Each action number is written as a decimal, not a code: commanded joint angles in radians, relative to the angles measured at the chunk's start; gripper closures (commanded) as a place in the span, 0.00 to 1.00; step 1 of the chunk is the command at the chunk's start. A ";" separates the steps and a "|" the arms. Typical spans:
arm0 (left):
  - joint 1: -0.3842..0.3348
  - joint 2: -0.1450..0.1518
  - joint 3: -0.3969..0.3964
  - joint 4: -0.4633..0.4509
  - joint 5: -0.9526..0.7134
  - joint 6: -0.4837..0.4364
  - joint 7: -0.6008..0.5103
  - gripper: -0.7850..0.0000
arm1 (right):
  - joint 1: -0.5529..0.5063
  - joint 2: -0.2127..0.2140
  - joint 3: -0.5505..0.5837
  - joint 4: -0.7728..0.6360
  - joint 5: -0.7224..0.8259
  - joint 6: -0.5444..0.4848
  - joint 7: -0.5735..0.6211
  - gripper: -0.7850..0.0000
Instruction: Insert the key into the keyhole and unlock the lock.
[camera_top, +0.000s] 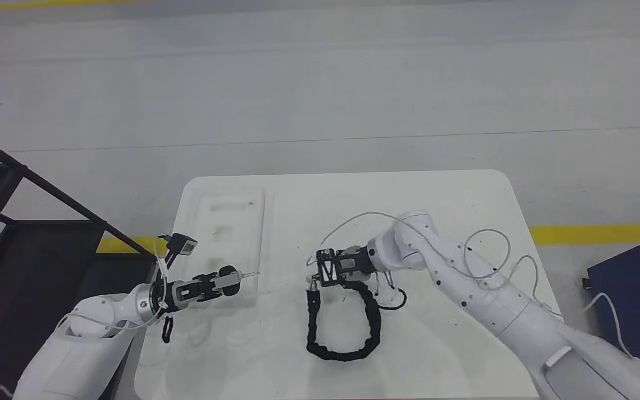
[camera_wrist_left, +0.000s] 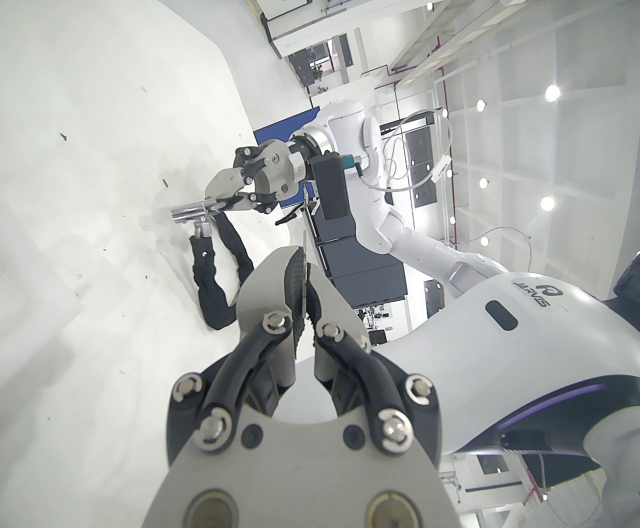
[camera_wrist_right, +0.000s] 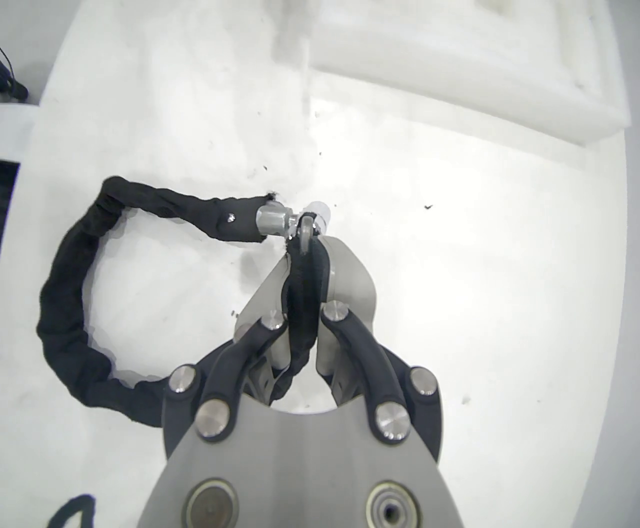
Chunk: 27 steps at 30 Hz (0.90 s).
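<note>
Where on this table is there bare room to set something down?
Bare: the far right of the table, beyond the right hand. Crowded: the middle, where the left hand holding the key faces the chain lock beside the foam tray.

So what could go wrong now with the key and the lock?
The left claw pinches the thin key, which might twist or slip when pushed. The key is apart from the lock, whose end is small, so the aim may miss. The right claw grips just the lock's metal part; the loose chain could let it swivel.
</note>
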 joint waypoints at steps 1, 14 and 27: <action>0.000 0.000 0.000 0.000 0.000 0.000 0.000 1.00 | -0.030 0.025 0.017 -0.010 -0.026 0.000 -0.144 1.00; 0.000 0.000 0.000 0.000 0.000 0.000 0.000 1.00 | -0.129 0.064 0.015 0.093 -0.299 0.009 -1.080 1.00; 0.000 0.000 0.000 0.000 0.000 0.000 0.000 1.00 | -0.062 -0.006 -0.186 0.177 -0.148 0.132 -1.208 1.00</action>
